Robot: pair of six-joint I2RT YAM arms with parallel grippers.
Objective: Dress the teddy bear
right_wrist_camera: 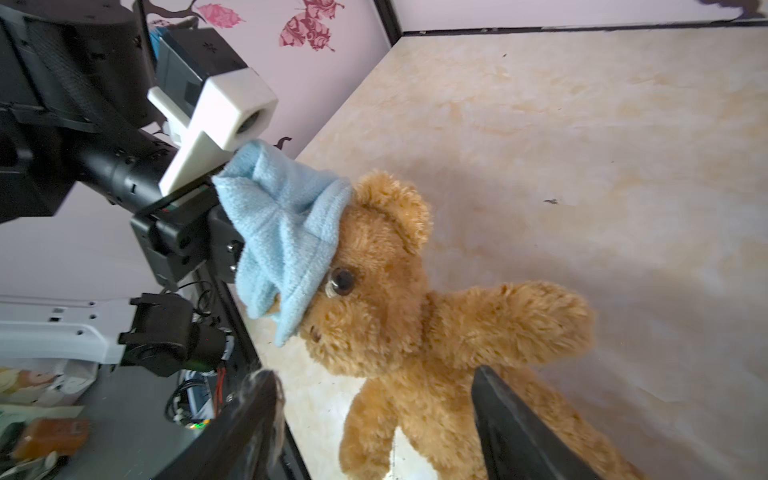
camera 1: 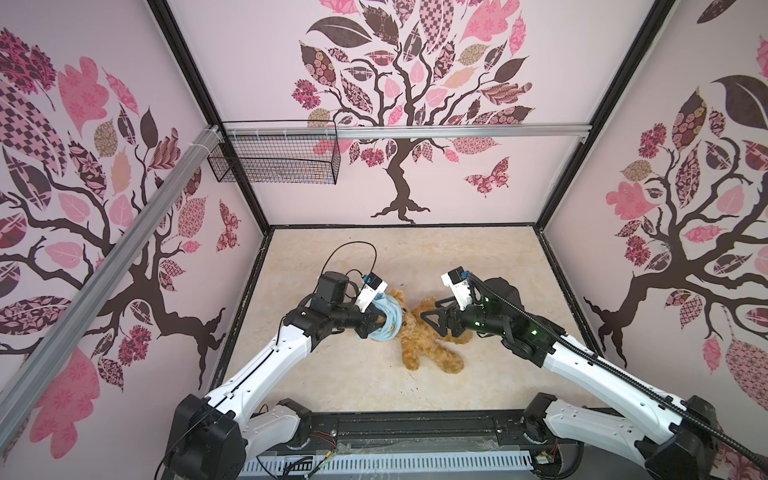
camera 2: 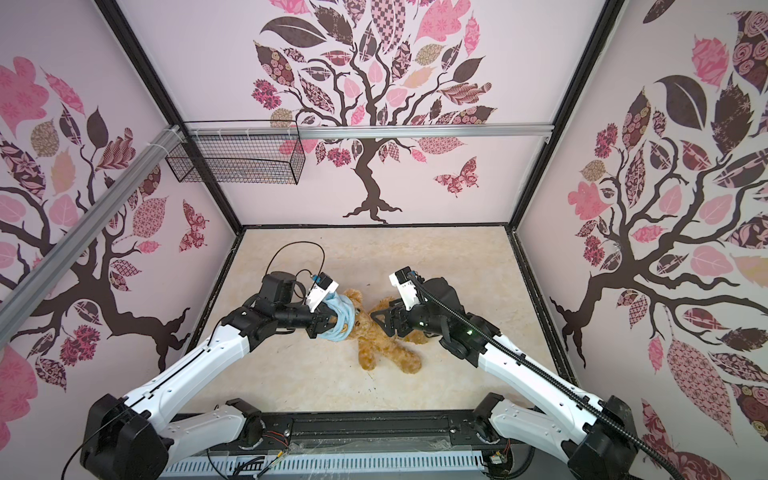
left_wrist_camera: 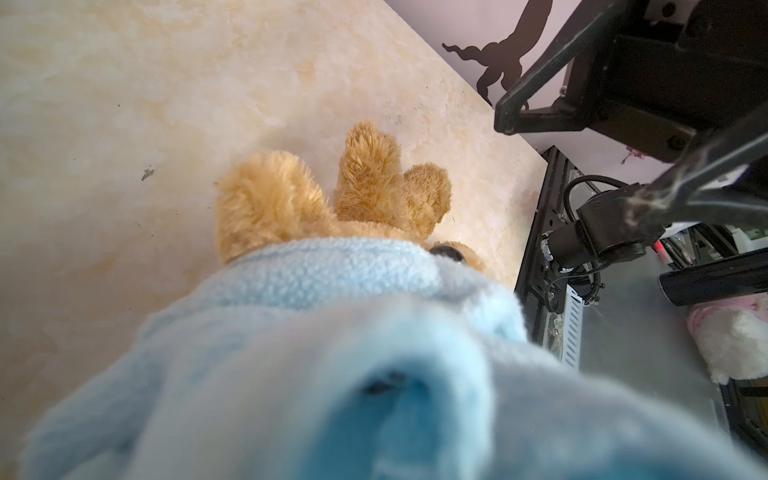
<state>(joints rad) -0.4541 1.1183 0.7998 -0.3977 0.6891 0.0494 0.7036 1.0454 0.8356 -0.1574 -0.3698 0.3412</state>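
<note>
The teddy bear (camera 1: 419, 338) (camera 2: 376, 340) lies on its back mid-table, golden brown, limbs spread. A light-blue shirt (camera 1: 388, 322) (camera 2: 343, 322) is bunched over the top of its head, down to one eye in the right wrist view (right_wrist_camera: 286, 237). My left gripper (camera 1: 371, 322) (camera 2: 323, 323) is shut on the shirt; the cloth hides its fingertips and fills the left wrist view (left_wrist_camera: 316, 332), with the bear's head beyond. My right gripper (camera 1: 432, 318) (camera 2: 381, 319) (right_wrist_camera: 374, 415) is open over the bear's torso (right_wrist_camera: 415, 374), holding nothing.
The marbled tabletop (camera 1: 332, 374) is boxed in by black frame posts and papered walls. A black wire basket (camera 1: 274, 162) hangs from the rail at the back left. A black rail (camera 1: 415, 428) with cables runs along the front edge.
</note>
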